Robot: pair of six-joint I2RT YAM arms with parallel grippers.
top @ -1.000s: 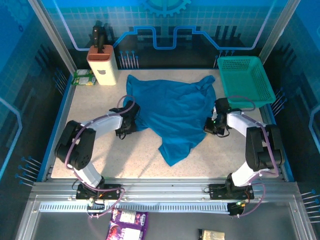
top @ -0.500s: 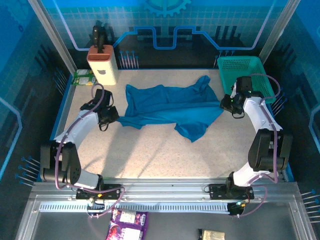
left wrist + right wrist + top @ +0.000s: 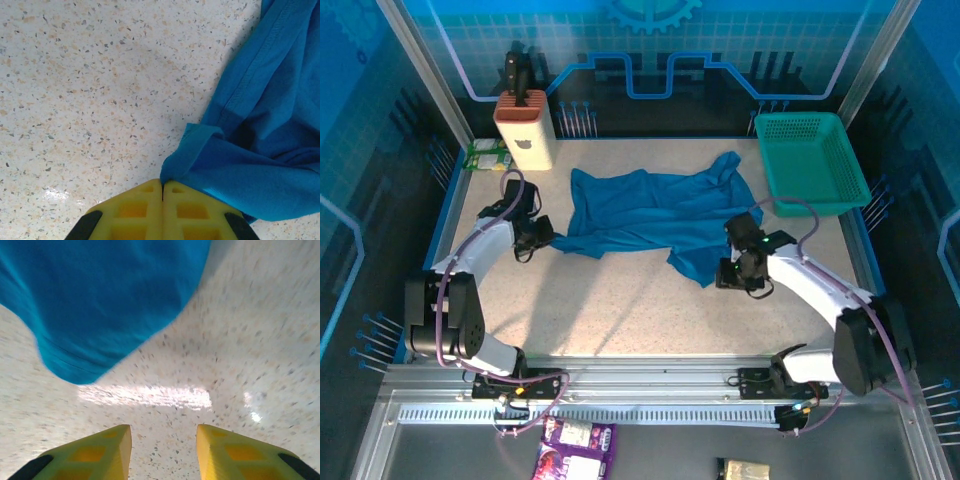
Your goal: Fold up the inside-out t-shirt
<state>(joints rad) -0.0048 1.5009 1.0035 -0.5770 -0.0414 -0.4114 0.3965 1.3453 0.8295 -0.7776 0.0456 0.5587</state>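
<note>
step in hand: probably spreading the bunched inside-out t-shirt [image 3: 650,215] flat on the table [image 3: 620,320] before making any fold.
left hand [image 3: 162,186]: clamping fully, fingers meeting, pinching a small folded corner of the cloth right at the tips.
right hand [image 3: 162,432]: partly open, gripping nothing, hovering low over bare table.
t-shirt from left hand: touching the fingertips at the pinched corner, trailing away ahead and to the right, hem seam running up beside it.
t-shirt from right hand: lying just ahead and to the left of the open fingers, its rounded lower lobe near them but apart.
t-shirt between the hands: in the top view, stretching crumpled from the left hand across toward the right one, the lobe hanging down beside the right hand.
doing it well: holding the left pinch firm; bringing the right hand forward and left onto the lobe's edge; taking the cloth low against the table, then drawing both hands apart evenly.
risk: tugging hard, likely slipping the thin corner out of the left fingers.
</note>
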